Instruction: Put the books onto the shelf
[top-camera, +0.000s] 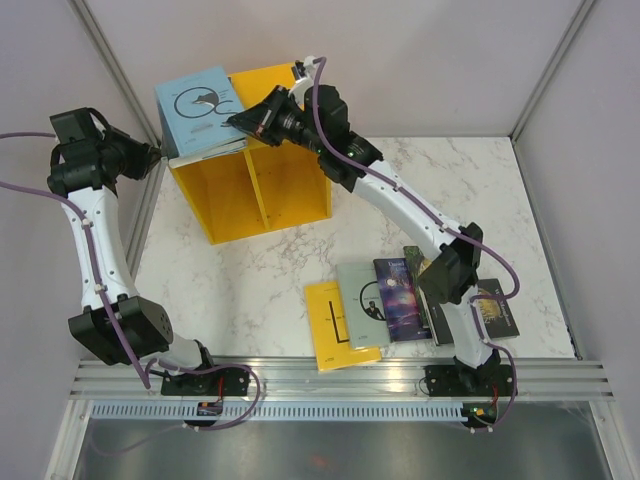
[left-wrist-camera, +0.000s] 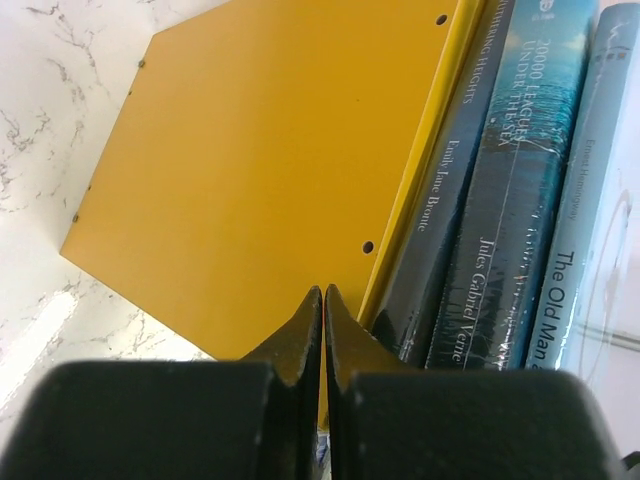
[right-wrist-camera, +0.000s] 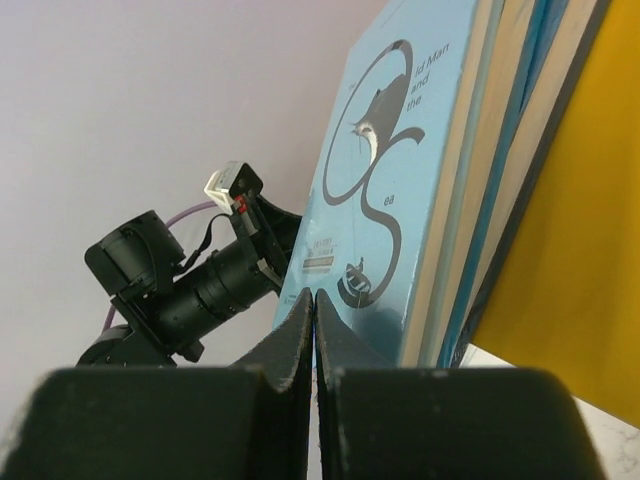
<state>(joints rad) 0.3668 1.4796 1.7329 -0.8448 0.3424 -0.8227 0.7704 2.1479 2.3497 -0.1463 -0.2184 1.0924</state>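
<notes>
Sweeping from our left claw (left-wrist-camera: 322, 290), pinched shut beside the shelf (top-camera: 300, 195), past the light blue book (top-camera: 198, 105) leaning there with the right claw (right-wrist-camera: 315, 295) closed at its cover, we find the loose books (top-camera: 400, 295) flat on the worktop (top-camera: 500, 180), well in front of that claw by the right arm (top-camera: 420, 215), long sides front-to-back, partly hidden under it.

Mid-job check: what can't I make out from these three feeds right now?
- Top view: the right arm covers part of the books on the table, so their count is unsure.
- Top view: the light blue book covers the others stacked with it.
- Left wrist: the spines are cut off by the frame edges.
- Right wrist: the shelf shows one yellow face only; its compartments are out of frame.
</notes>
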